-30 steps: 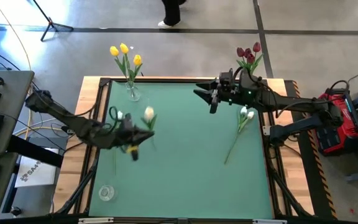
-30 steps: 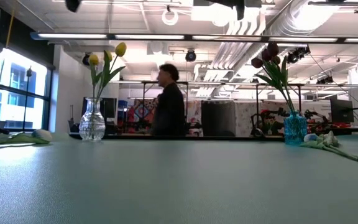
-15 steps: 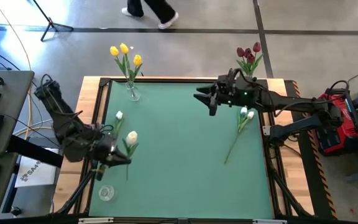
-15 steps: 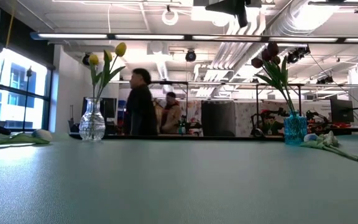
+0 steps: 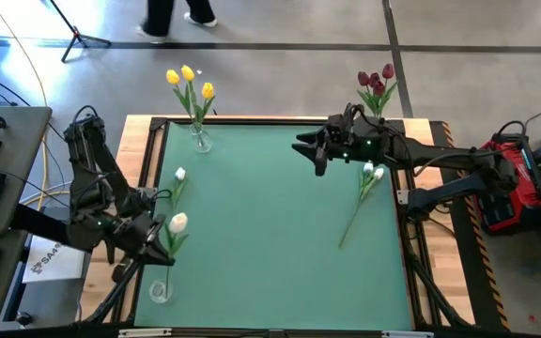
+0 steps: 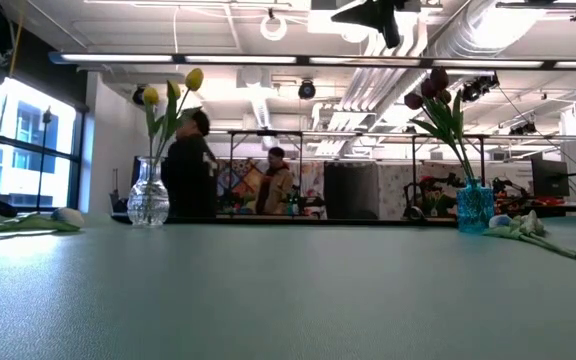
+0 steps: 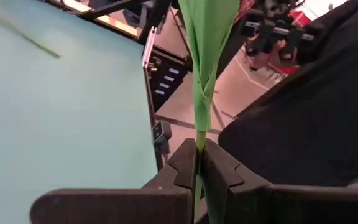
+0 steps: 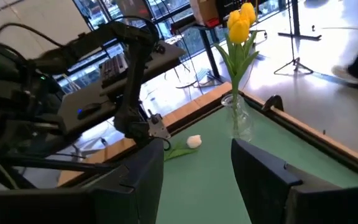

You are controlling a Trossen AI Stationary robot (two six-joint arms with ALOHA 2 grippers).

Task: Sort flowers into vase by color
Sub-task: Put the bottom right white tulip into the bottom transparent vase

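My left gripper (image 5: 162, 246) is near the table's near left corner, shut on a white tulip (image 5: 177, 222) with a green stem. A small empty clear vase (image 5: 160, 291) stands just nearer. Another white tulip (image 5: 178, 175) lies flat on the table's left side. Yellow tulips (image 5: 187, 79) stand in a clear vase (image 5: 200, 143) at the far left. Dark red tulips (image 5: 376, 81) stand in a blue vase (image 6: 475, 205) at the far right. My right gripper (image 5: 308, 150) hangs open above the far middle, and white tulips (image 5: 372, 172) lie beside it. My left gripper pinches the white tulip's green stem (image 7: 198, 142) between its two fingers, just below where the leaves wrap it. The fingers lie across the stem. The flower is lifted clear of the table, its leafy part and head rising past the fingertips (image 7: 185, 163).
The green mat (image 5: 270, 235) has wooden borders and black rails along its left and right sides. A keyboard and mouse sit on a desk left of the table. A person walks past beyond the far edge, and another sits in the room behind.
My left gripper has swung from the table's left middle toward the near left corner, turning as it went. It has carried the white tulip clear of the table to just beside the empty vase. The person beyond the table has walked leftward.
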